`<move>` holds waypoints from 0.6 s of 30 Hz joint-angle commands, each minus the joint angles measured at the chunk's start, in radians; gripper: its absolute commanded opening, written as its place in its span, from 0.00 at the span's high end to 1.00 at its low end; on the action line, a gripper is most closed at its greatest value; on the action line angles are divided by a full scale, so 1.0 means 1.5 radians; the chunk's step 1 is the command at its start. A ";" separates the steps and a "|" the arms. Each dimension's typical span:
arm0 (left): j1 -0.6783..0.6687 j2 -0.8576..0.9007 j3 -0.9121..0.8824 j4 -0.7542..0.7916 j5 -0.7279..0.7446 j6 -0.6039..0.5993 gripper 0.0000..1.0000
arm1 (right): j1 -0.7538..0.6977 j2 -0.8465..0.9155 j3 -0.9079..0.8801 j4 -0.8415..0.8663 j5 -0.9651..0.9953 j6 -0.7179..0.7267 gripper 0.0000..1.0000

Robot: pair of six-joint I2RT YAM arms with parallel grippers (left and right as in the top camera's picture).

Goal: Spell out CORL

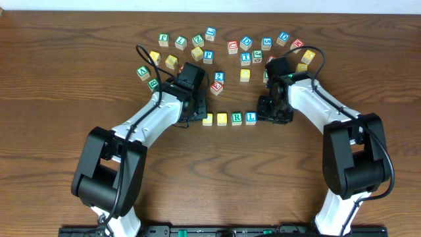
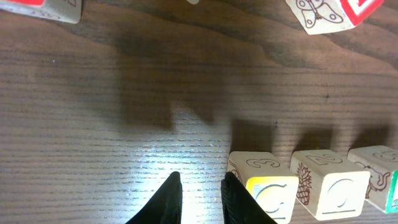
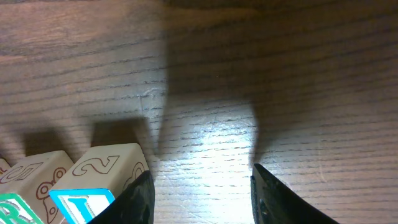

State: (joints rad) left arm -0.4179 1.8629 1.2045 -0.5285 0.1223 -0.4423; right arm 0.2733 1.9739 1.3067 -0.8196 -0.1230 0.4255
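Observation:
Four cubes stand in a row near the table's middle: yellow C (image 1: pixel 208 119), yellow O (image 1: pixel 222 119), green R (image 1: pixel 237 118), blue L (image 1: pixel 250 118). My left gripper (image 1: pixel 197 117) sits just left of the C, and my right gripper (image 1: pixel 266 117) just right of the L. In the left wrist view the left gripper (image 2: pixel 201 180) is partly open over bare wood, its right finger against the C cube (image 2: pixel 270 193), with the O (image 2: pixel 339 190) beyond. In the right wrist view the right gripper (image 3: pixel 200 174) is open and empty, its left finger beside the L cube (image 3: pixel 87 202).
Many other letter and number cubes lie scattered in an arc behind the row, such as a blue one (image 1: pixel 210 33) and a side-by-side pair (image 1: pixel 219 82). A butterfly cube (image 2: pixel 320 15) lies beyond the left gripper. Both arms reach in from the front edge.

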 commanded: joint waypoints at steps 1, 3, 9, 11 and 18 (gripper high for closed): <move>0.003 0.013 -0.006 0.002 -0.002 -0.036 0.78 | 0.011 0.006 -0.005 0.001 -0.002 -0.003 0.55; 0.003 0.015 -0.006 0.003 -0.002 -0.036 0.78 | 0.011 0.006 -0.005 0.001 -0.002 -0.003 0.55; 0.003 0.022 -0.006 0.002 -0.002 -0.036 0.78 | 0.011 0.006 -0.005 0.001 -0.002 -0.003 0.55; 0.003 0.023 -0.006 0.002 -0.001 -0.036 0.78 | 0.011 0.006 -0.005 0.001 -0.002 -0.003 0.55; 0.003 0.023 -0.006 0.003 -0.001 -0.036 0.78 | 0.018 0.006 -0.005 0.013 -0.013 -0.020 0.55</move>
State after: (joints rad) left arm -0.4179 1.8843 1.2045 -0.5251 0.1223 -0.4866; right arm 0.2737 1.9739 1.3067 -0.8082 -0.1314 0.4129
